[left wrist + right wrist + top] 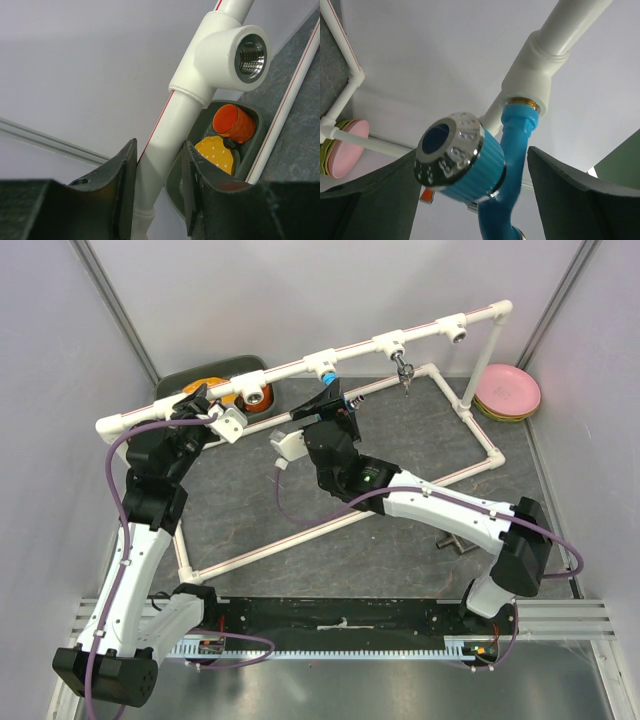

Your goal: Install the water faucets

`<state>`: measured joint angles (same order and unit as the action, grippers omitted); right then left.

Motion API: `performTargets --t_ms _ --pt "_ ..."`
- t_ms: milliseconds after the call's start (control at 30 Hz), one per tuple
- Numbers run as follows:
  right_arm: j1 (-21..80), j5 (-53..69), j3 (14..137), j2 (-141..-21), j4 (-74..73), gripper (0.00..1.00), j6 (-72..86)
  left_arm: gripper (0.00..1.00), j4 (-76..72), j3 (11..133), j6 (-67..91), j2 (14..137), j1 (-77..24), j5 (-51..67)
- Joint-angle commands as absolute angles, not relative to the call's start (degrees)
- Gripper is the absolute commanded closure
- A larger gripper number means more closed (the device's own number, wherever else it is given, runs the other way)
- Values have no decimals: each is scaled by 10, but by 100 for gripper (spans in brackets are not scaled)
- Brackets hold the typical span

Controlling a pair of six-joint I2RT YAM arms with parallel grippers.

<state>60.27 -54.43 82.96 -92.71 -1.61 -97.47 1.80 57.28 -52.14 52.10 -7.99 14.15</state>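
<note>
Faucet (pixel 517 137) seated in tee socket (pixel 532 75); right end effector (pixel 472 150) straddling, unclamped.

We wear white shells on the long links of our left arm (pixel 140 550) and right arm (pixel 450 512), and black housings at the joints. A purple cable (pixel 113 480) loops along each. A green light (pixel 372 478) glows on the right. Our left gripper (pixel 159 165) and right gripper (pixel 472 152) have dark, matte, wedge-shaped fingers (pixel 570 190).
</note>
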Motion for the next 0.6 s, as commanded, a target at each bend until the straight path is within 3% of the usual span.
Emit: performTargets --t_ms 0,33,200,267,300,500,567 --pt "580 -561 829 -942 57 17 -993 98 47 560 -469 530 -62 83" --pt "579 -557 823 -943 81 27 -993 98 47 561 -469 529 -62 83" --pt "575 -554 819 -948 126 43 -991 98 47 561 -468 530 -62 83" --pt "574 -540 824 -948 135 56 -974 98 47 561 -468 530 -62 83" --pt "573 -537 826 -948 140 70 -962 98 47 562 -468 530 -62 82" --pt "570 -524 859 -955 146 96 -848 98 47 561 -469 530 -62 82" --pt "570 -518 881 -954 131 100 -752 98 47 562 -469 529 -62 82"
